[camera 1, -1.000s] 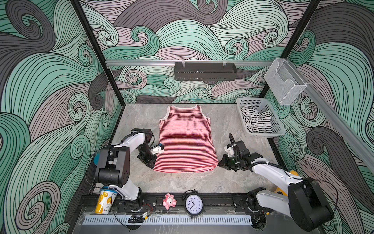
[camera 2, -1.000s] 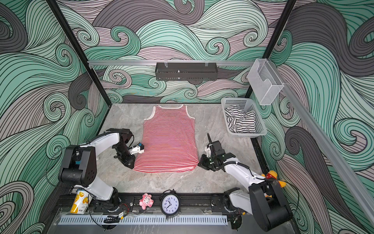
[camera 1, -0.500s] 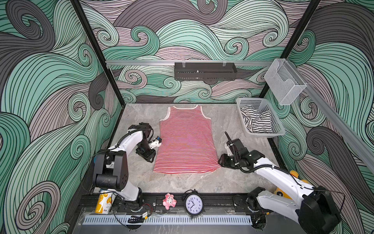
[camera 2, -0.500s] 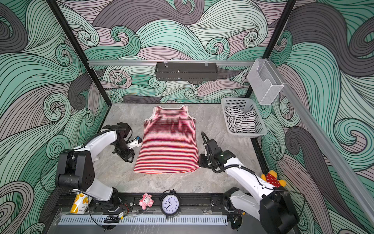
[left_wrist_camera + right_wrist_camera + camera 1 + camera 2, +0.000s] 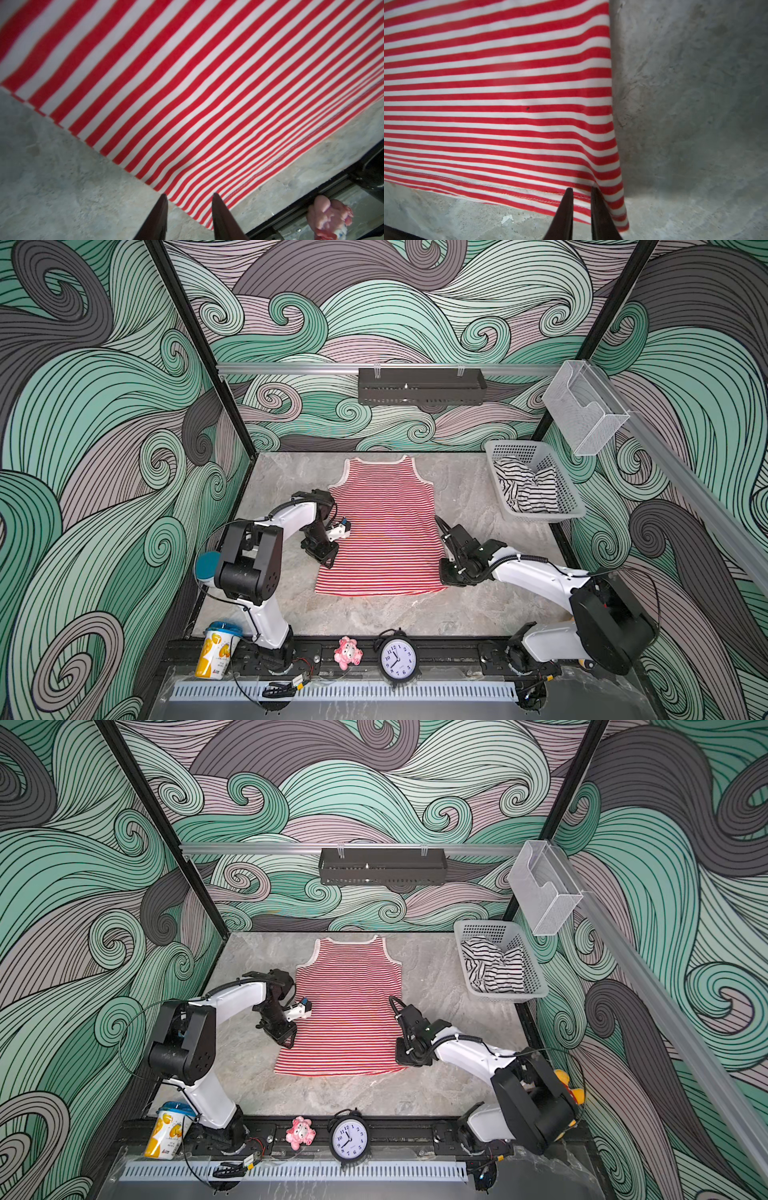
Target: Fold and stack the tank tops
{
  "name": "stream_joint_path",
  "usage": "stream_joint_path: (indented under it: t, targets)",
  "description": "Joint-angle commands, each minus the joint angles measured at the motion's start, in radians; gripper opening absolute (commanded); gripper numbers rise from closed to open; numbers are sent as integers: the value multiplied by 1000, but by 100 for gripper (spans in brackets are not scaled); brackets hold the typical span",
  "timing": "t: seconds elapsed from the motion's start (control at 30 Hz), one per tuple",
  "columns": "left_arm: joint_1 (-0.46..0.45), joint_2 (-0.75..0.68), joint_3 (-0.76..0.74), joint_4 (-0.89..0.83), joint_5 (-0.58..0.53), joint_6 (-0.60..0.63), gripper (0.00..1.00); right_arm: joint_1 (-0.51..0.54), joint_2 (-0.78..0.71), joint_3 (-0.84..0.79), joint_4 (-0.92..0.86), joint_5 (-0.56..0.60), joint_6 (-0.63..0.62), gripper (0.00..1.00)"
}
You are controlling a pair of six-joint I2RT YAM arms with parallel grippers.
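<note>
Red-and-white striped tank top lies flat and spread on the counter, straps toward the back wall, hem toward the robot bases. It is unfolded. Black-and-white striped tank top is bunched in the white perforated basket at the back right, well apart from both arms.

Left pincer is released: the jaws stand clearly apart, low over the counter at the shirt's left side seam, aimed at the near hem corner, with nothing between them. Right pincer sits on the hem by the right corner with the jaws almost together. Cloth puckers toward the tips, but I cannot tell whether it is pinched or only touched.

Judged step: getting a grip on both hem corners for the first fold of the red top, so the task is early. The next move likely calls for:
- the left jaws going down onto the corner and closing on both layers
- a confirmed right pinch
- both arms lifting together and carrying the hem toward the straps, evenly so the knit doesn't skew

Counter is grey marble-look and bare around the shirt. Along the front rail are a yellow-printed cup, a pink plush toy and an alarm clock. Walls carry a green-grey wave pattern. A black rack hangs on the back rail, and a clear holder is on the right rail.
</note>
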Motion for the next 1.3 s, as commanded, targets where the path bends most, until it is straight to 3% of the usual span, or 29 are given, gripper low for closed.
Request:
stream_joint_path:
  t: [0.0,0.27,0.43,0.53,0.63,0.73,0.83,1.0,1.13,1.27]
  targets:
    - [-31,0,-31,17,-26,-12,38,4,16,-15,-23,71,25,18]
    - [-98,7,-88,49,-69,-35,38,-52,116,30,-73,121,-3,19]
    - [-140,3,-100,39,-68,-48,39,-148,200,91,-100,113,-66,19]
    - [-173,10,-106,23,-61,-49,39,-225,230,129,-97,50,-98,22]
    - [-220,19,-112,8,-54,-47,39,-255,251,216,-155,97,-107,25]
    - [-242,11,-98,-6,-52,-43,39,-255,248,308,-186,72,-122,29]
    - [-238,-26,-54,-13,-82,-39,39,-205,208,342,-163,34,-111,35]
    - [-193,-70,72,57,-182,-62,42,-29,202,367,-99,27,-41,51]
    - [-131,-3,228,119,-226,-91,44,94,261,372,-3,26,32,56]
    - [-69,151,419,173,-265,-122,45,169,328,388,70,30,90,58]
